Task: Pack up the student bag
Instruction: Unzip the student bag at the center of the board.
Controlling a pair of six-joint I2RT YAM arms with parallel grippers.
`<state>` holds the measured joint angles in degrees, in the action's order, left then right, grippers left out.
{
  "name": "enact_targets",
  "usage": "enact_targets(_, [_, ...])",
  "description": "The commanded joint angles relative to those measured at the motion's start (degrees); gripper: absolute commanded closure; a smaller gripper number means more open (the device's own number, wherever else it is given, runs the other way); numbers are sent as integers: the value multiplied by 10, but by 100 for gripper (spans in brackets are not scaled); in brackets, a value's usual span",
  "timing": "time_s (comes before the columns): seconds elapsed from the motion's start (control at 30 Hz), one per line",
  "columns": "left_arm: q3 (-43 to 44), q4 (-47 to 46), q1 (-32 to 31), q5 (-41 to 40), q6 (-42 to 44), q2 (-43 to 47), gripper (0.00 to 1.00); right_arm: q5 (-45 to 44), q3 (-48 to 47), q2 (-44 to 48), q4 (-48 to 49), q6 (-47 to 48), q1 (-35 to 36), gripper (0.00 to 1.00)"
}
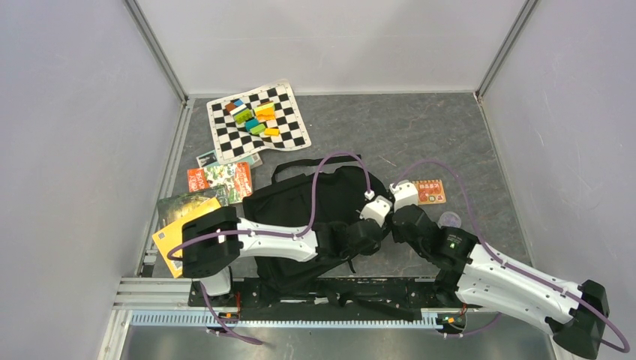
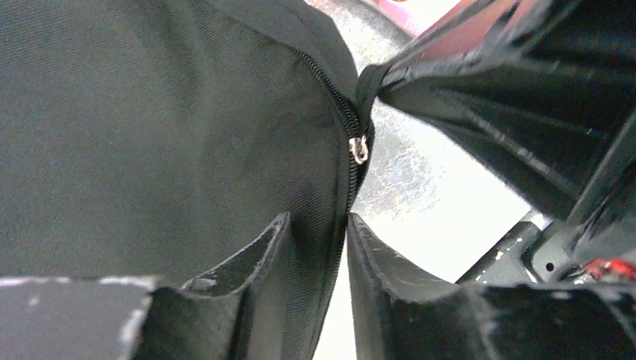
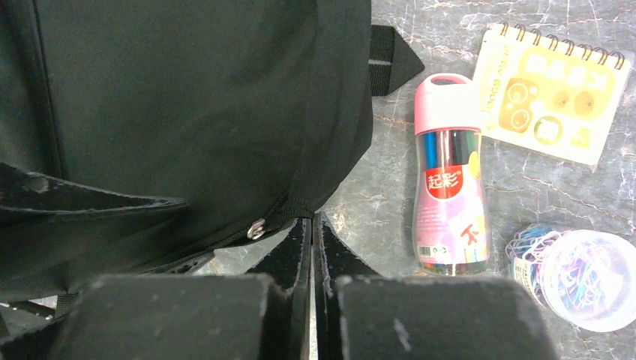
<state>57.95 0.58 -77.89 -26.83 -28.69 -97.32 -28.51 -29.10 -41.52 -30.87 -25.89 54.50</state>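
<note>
The student bag [image 1: 307,202], a big black soft backpack, lies flat between the two arms. My left gripper [image 2: 316,221] is closing on the bag's fabric edge right beside the zipper, just below the silver zipper slider [image 2: 360,148]. My right gripper [image 3: 311,219] is shut on the small black webbing tab at the zipper's end, with the slider [image 3: 257,229] just to its left. In the top view the two grippers [image 1: 369,238] [image 1: 391,225] meet at the bag's right edge. The bag's inside is hidden.
Right of the bag lie a pink-capped tube of marker pens [image 3: 448,180], a spiral notebook [image 3: 551,94] and a clear tub of paper clips [image 3: 581,277]. Books [image 1: 220,182] and a yellow booklet [image 1: 180,232] lie left. A checkered mat [image 1: 257,124] with coloured blocks sits at the back.
</note>
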Motion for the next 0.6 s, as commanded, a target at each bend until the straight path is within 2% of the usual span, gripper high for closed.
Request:
enact_targets(0.0, [37, -31, -1, 4, 27, -18, 69, 6, -5, 4, 32, -2, 4, 100])
enact_targets(0.1, [38, -31, -1, 12, 32, -20, 86, 2, -9, 5, 29, -4, 4, 100])
enact_targets(0.2, [28, -43, -2, 48, 51, -17, 98, -8, -9, 2, 22, -10, 5, 100])
enact_targets(0.57, [-49, -84, -6, 118, 55, 32, 98, -36, -27, -33, 19, -21, 0, 100])
